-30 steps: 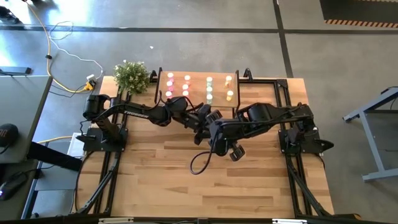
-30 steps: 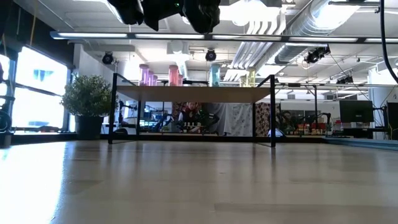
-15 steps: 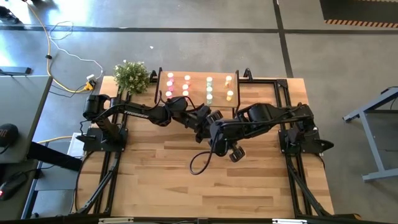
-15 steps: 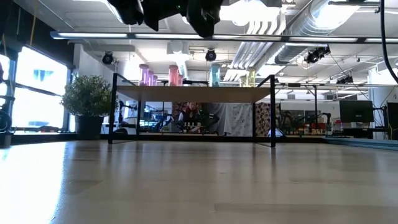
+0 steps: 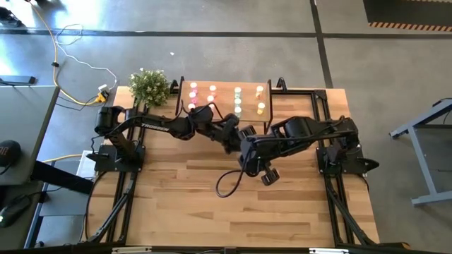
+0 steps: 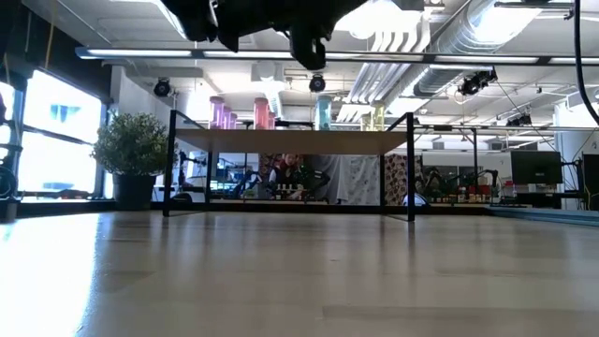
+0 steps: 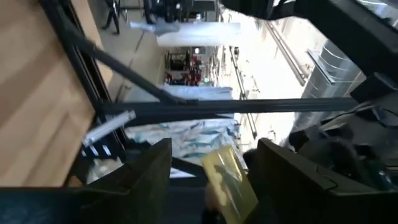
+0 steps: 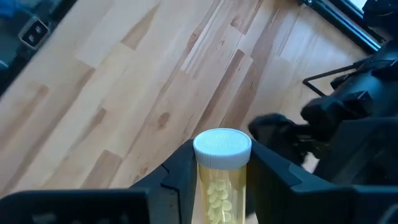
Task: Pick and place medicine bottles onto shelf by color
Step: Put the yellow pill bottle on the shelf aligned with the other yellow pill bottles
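Yellow pill bottle [image 8: 222, 180], white-capped, sits pinched between my right gripper [image 8: 217, 186] fingers above the wooden tabletop [image 8: 124, 99]; my left gripper [image 7: 214, 186] fingers are part open and hold nothing; both grippers meet mid-table, at six o'clock from the shelf [image 5: 224, 100], where pink, green and yellow bottles [image 5: 237, 101] stand in columns; a potted plant [image 5: 149, 86] sits at its nine o'clock.

Likely open-plan lab: exposed ceiling ducts [image 6: 449, 37], monitors [image 6: 533, 168], concrete floor [image 5: 233, 17].
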Controlling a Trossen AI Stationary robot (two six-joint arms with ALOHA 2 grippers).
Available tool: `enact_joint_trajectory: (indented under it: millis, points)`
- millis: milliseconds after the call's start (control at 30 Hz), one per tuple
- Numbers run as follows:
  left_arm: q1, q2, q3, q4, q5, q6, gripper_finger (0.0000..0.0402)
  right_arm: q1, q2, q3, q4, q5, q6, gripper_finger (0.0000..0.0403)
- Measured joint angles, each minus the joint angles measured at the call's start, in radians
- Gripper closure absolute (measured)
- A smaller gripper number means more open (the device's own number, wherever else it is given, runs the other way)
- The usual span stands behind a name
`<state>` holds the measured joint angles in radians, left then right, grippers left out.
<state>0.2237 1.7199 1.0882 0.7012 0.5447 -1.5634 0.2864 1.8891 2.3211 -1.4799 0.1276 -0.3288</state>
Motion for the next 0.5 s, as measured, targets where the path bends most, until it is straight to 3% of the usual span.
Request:
enact_joint_trajectory:
  millis: [300,500]
  points:
    - [0.053,0.000,0.000,0.010,-0.002,0.154,0.0174,0.003,-0.072,0.000,0.065,0.006,0.172,0.0295]
    - [0.059,0.000,0.000,0.069,-0.003,0.275,0.0174,0.003,-0.155,0.000,0.165,0.092,0.279,0.0295]
